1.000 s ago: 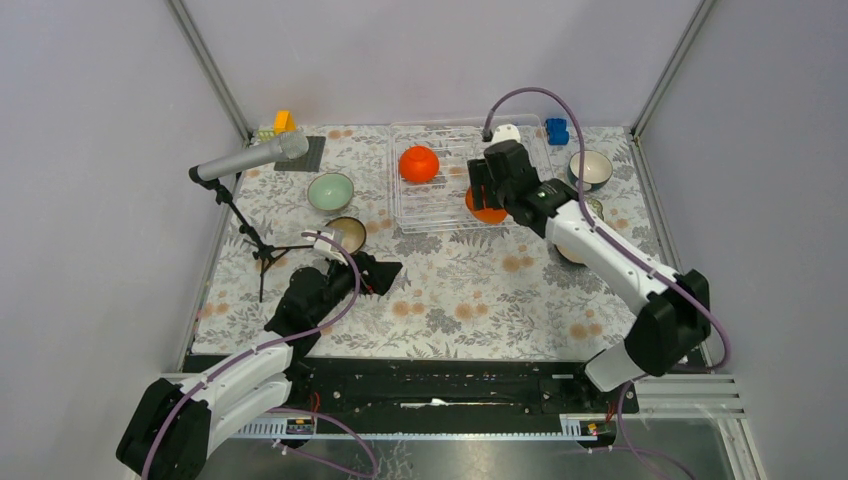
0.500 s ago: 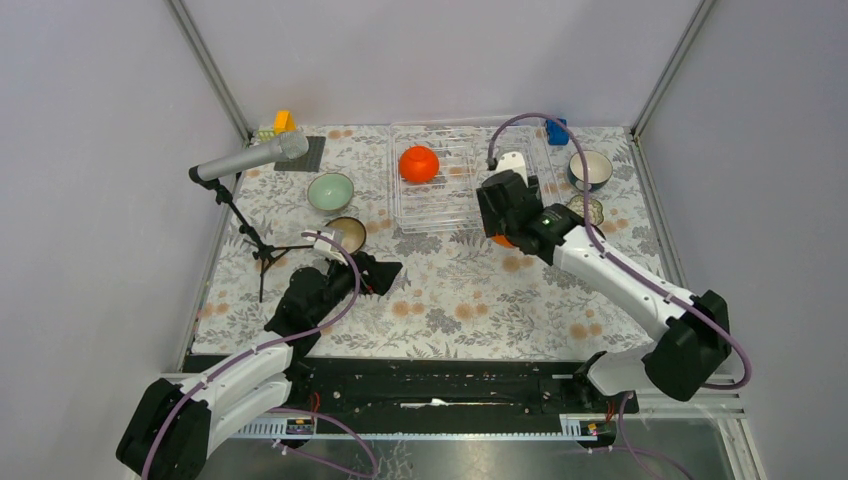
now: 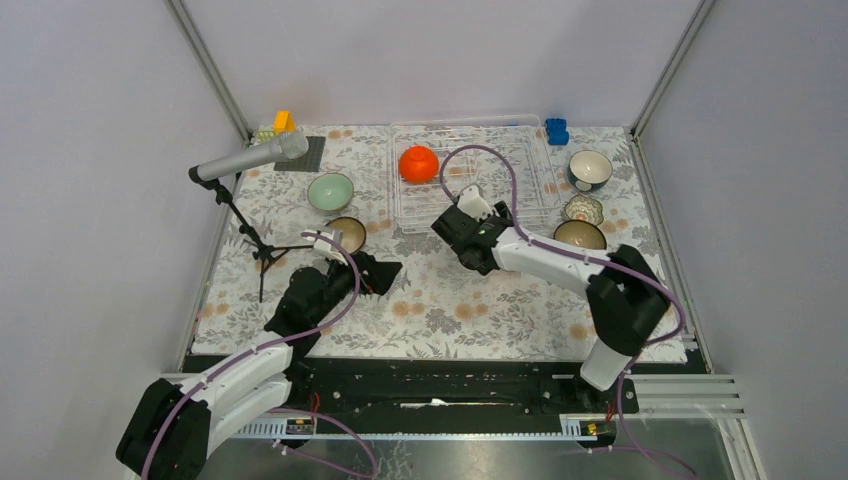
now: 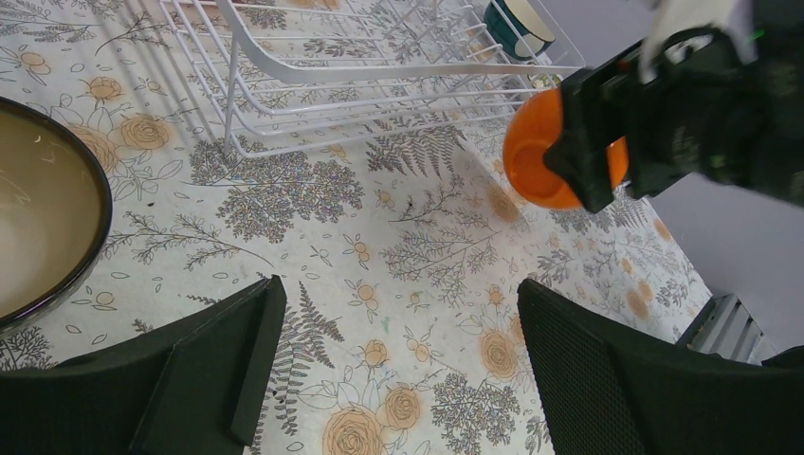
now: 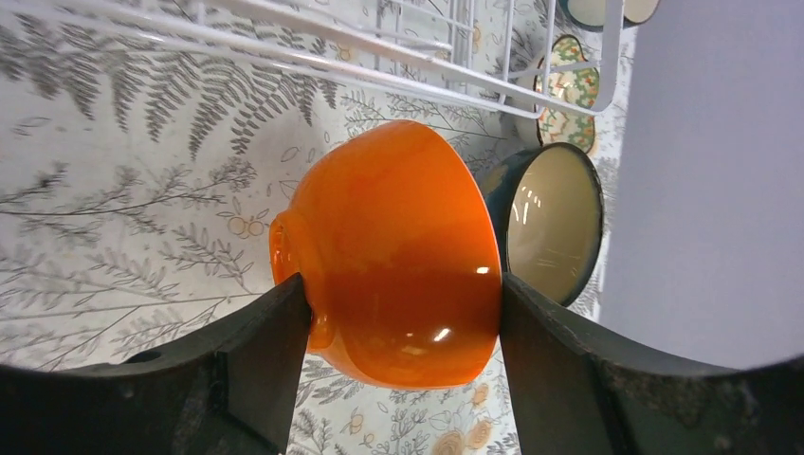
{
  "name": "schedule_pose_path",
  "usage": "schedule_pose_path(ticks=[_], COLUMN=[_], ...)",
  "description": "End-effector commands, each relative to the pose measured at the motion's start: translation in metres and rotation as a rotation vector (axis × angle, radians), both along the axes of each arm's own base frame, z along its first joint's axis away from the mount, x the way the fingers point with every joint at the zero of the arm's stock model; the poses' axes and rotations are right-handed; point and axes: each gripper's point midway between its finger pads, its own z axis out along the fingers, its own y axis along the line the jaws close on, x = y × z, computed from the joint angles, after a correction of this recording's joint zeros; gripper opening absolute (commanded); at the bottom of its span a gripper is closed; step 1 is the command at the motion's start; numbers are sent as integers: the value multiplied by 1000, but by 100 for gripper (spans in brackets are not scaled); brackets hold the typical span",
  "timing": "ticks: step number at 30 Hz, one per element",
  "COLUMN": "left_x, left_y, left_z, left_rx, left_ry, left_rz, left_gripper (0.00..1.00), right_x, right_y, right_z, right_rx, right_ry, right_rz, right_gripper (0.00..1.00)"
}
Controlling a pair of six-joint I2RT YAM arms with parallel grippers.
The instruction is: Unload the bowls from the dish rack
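Observation:
The dish rack (image 3: 520,185) of white wire stands at the back middle, with one orange bowl (image 3: 418,163) in its left part. My right gripper (image 5: 403,296) is shut on a second orange bowl (image 5: 393,251), held on its side above the mat just in front of the rack (image 5: 284,33). The left wrist view shows that bowl (image 4: 531,161) in the air. My left gripper (image 4: 398,318) hangs open and empty above the mat, near a brown bowl (image 3: 346,233). A mint bowl (image 3: 330,190) sits left of the rack.
Right of the rack sit a teal bowl (image 3: 590,168), a patterned bowl (image 3: 583,208) and a dark bowl with a cream inside (image 3: 579,235). A microphone on a stand (image 3: 250,160) rises at the left. A blue block (image 3: 556,130) and a yellow block (image 3: 284,121) lie at the back.
My right arm has lowered the orange bowl and swung it toward the near side, over the mat in front of the rack. The left arm has not moved.

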Motion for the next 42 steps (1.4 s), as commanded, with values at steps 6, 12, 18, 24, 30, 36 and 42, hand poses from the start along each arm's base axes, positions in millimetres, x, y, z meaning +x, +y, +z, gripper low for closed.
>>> schedule_pose_path(ticks=[6, 12, 18, 24, 30, 36, 42], left_x=[6, 7, 7, 7, 7, 7, 7], left_y=[2, 1, 1, 1, 1, 2, 2], left_z=[27, 27, 27, 27, 27, 26, 27], left_rx=[-22, -21, -19, -18, -18, -16, -16], left_ry=[-76, -76, -76, -74, -74, -75, -75], left_rz=[22, 20, 23, 22, 22, 24, 24], left_gripper=[98, 98, 98, 98, 98, 98, 98], right_x=[5, -4, -10, -12, -14, -14, -14], right_y=[-3, 16, 33, 38, 50, 62, 67], right_z=[-19, -38, -43, -44, -46, -45, -43], right_rx=[-202, -138, -31, -8, 62, 112, 139], right_ry=[-33, 49, 113, 139, 165, 178, 181], right_rz=[-69, -2, 56, 78, 118, 149, 166], right_gripper=[40, 85, 90, 90, 88, 80, 79])
